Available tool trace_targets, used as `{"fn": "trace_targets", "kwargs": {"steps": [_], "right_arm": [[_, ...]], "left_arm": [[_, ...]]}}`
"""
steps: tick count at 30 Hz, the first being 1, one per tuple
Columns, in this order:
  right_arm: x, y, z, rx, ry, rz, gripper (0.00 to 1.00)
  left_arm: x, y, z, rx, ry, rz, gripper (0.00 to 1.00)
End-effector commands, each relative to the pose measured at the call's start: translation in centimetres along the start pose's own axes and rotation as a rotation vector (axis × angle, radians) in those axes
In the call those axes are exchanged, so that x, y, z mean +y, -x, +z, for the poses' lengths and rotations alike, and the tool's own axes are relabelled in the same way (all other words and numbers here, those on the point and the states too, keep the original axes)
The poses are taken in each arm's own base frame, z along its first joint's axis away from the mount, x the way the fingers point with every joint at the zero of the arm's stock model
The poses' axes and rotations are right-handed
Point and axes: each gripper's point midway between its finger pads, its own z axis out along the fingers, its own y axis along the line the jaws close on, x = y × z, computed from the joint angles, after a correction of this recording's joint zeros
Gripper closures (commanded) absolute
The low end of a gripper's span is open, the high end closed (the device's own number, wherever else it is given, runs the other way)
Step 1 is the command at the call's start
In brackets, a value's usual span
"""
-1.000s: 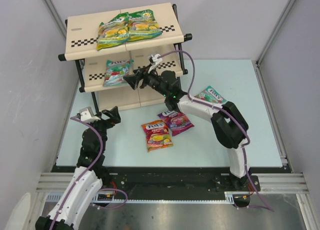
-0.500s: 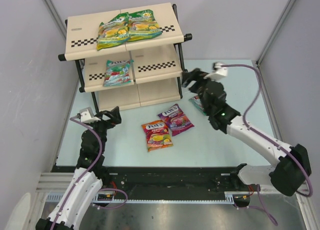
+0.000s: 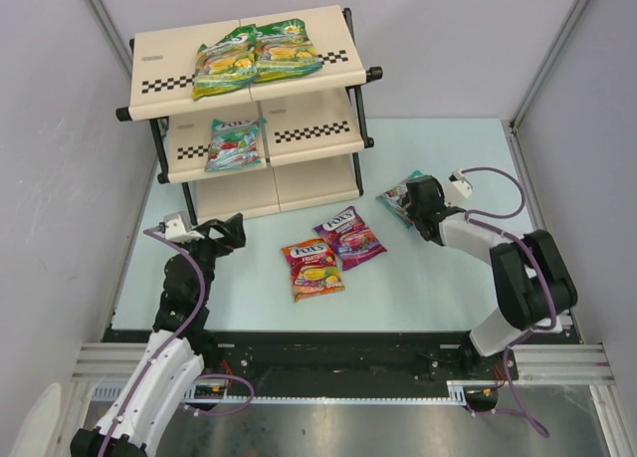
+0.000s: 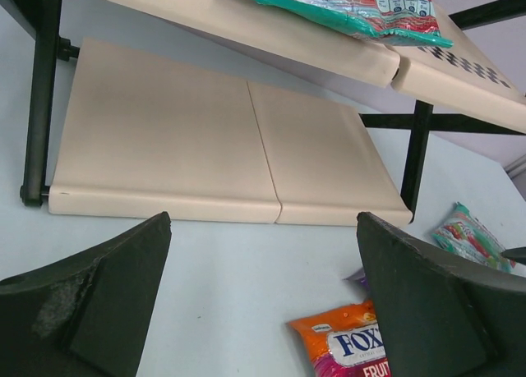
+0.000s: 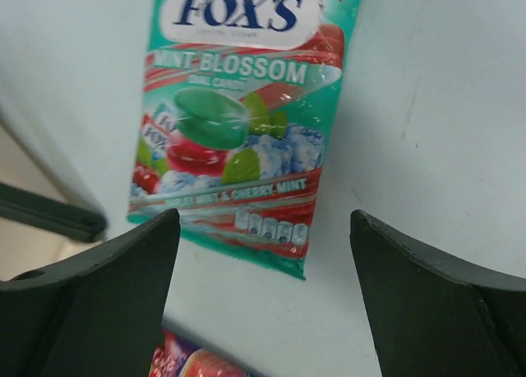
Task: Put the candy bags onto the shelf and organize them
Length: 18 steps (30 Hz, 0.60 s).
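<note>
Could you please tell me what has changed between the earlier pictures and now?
The right pincer pulled back from the middle tier of the shelf, swung right and dropped, open, over the teal bag on the table. Nothing was grasped. The left pincer and the other bags stayed put.
</note>
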Motion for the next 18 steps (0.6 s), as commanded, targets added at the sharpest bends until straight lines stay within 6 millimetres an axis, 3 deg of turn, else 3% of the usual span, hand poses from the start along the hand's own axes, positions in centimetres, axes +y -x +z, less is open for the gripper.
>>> {"fn": "trace_targets", "kwargs": {"steps": [1,7,9,12,15,16,18], "right_arm": [[0.4,-0.8,2.3,0.035,-0.002,0.143,0.12],[-0.5,-2.4,4.5,0.066,-0.026,0.172,0.14],[-0.4,-2.4,5.4,0.067,-0.012,0.177,0.21],[-0.5,-2.5,6.2,0.080,0.003,0.170,0.40],[-0.8,-3.0,6.3,0.118,0.013,0.153,0.71],[-0.7,-2.9,6.1,0.117,0.030,0.128,0.87],[-0.6,-2.5,5.5,0.108,0.054,0.106,1.00]], "left_arm": [[-1.2,0.7,0.0,-0.025,-0.065,0.006,0.00],[-2.1,0.9,0.0,-0.025,-0.112,0.005,0.00],[-2.3,0.7,0.0,-0.018,-0.123,0.006,0.00],[-2.6,0.7,-0.1,-0.015,-0.137,0.006,0.00],[-2.7,0.5,-0.1,-0.007,-0.145,0.005,0.00],[-2.8,0.5,-0.1,-0.008,-0.149,0.003,0.00],[-2.8,0.3,-0.1,-0.001,-0.152,0.004,0.00]]}}
